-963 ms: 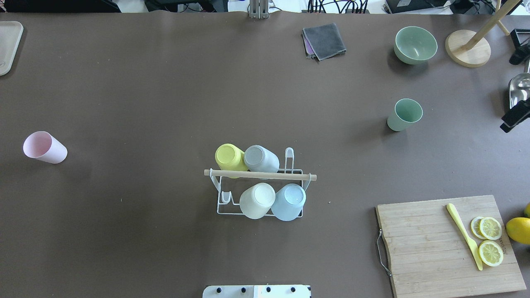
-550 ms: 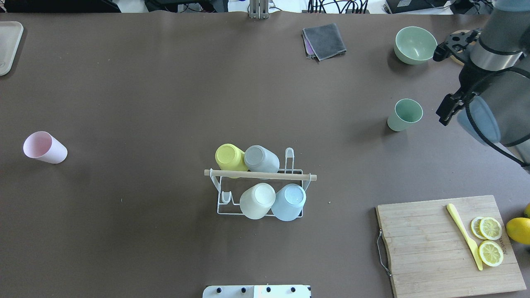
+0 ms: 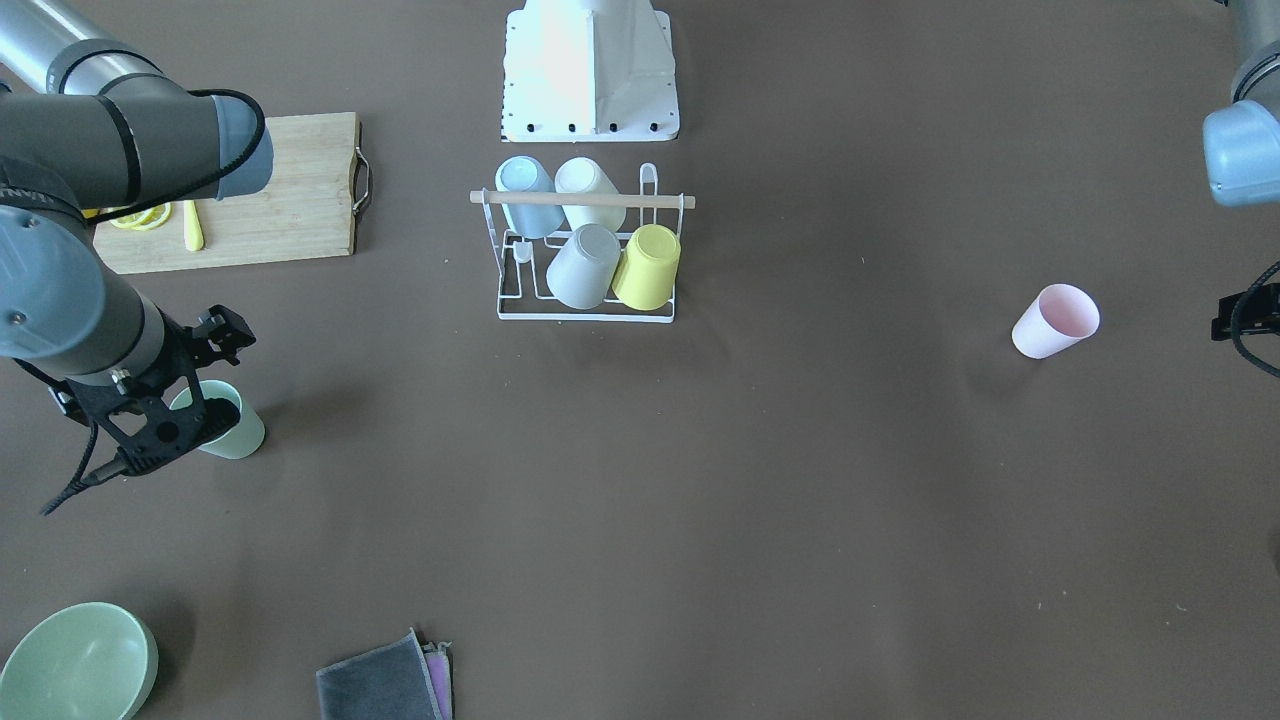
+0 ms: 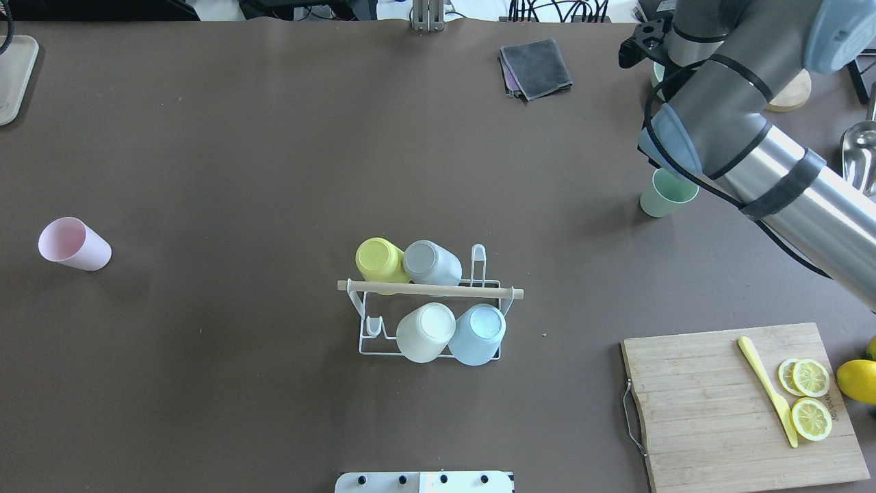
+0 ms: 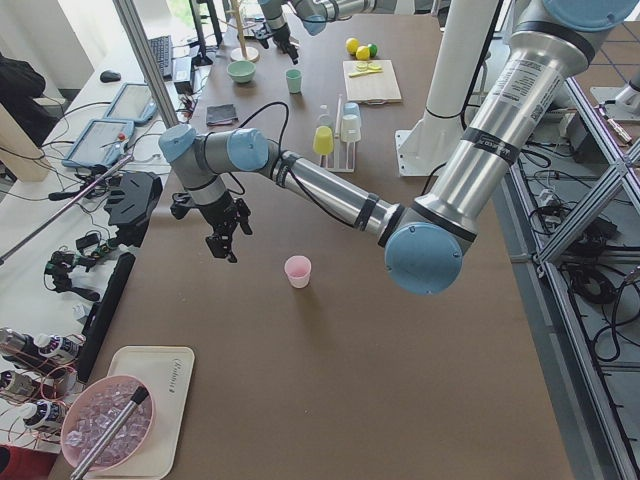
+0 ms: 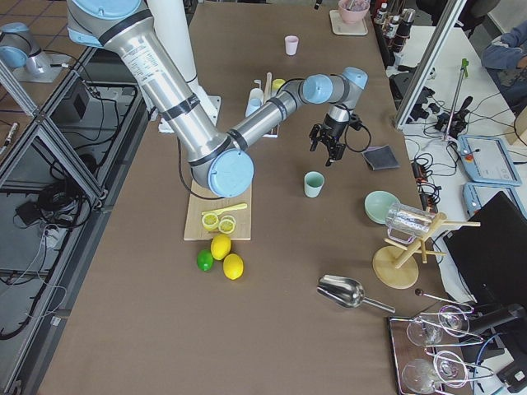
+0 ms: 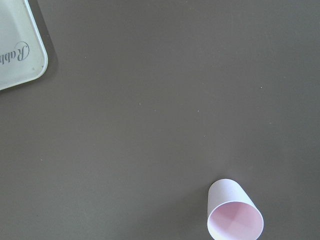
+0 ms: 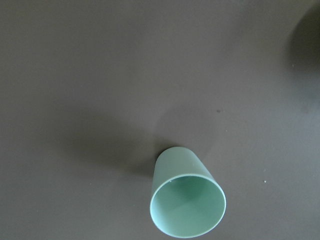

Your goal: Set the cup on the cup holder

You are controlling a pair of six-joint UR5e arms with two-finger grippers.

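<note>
The right arm, only at the table edge a moment ago, is now reaching over the green cup (image 8: pixel 186 200), which is standing with its mouth pointing up, below the right gripper (image 6: pixel 325 155) and not touching it, as the side view and the right wrist view are showing, and the fingers are wide open.

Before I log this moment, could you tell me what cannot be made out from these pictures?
Right gripper: its jaws show open in the side view, but front-facing it is a dark mass overlapping the green cup, overhead the arm hides it.
Left gripper: jaws show open in the exterior left view, but cut off by the edge front-facing.
</note>
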